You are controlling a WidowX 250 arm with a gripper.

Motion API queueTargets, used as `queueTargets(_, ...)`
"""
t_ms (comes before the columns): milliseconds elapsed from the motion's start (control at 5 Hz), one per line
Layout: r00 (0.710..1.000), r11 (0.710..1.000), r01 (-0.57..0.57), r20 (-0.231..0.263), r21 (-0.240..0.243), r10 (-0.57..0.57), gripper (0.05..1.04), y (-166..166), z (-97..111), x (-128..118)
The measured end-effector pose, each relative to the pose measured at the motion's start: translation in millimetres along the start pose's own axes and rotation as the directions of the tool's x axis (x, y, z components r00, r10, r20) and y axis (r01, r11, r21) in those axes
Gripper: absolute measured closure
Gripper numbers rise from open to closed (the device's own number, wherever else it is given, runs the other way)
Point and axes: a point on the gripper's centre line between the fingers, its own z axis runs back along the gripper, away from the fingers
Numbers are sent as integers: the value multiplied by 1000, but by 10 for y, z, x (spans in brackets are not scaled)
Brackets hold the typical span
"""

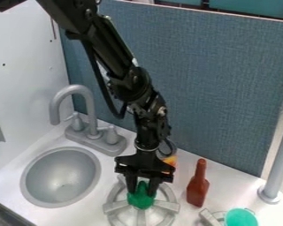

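In the camera view, I'm hanging my gripper (141, 190) over the burner (112, 206) — grasping the green toy (143, 202) between my fingers, at the burner's middle. The sink (61, 177) is lying on one side of the burner; the reddish-brown bottle (197, 190) is standing on the other — with the green cup (241, 219) sitting farther out.

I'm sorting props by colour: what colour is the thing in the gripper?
The thing in the gripper is green, best seen in the camera view.
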Motion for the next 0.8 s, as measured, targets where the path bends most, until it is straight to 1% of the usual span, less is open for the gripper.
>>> queueTargets(200, 999, 999, -38, -20, 27, 39, 121, 37, -1, -38)
queueTargets(400, 999, 999, -50, 21, 6, 50, 79, 49, 172, -44)
queueTargets(600, 998, 999, -46, 46, 0, 46, 83, 117, 455, -269)
queueTargets(800, 999, 1000, 17, 48, -13, -17, 83, -19, 625, -548)
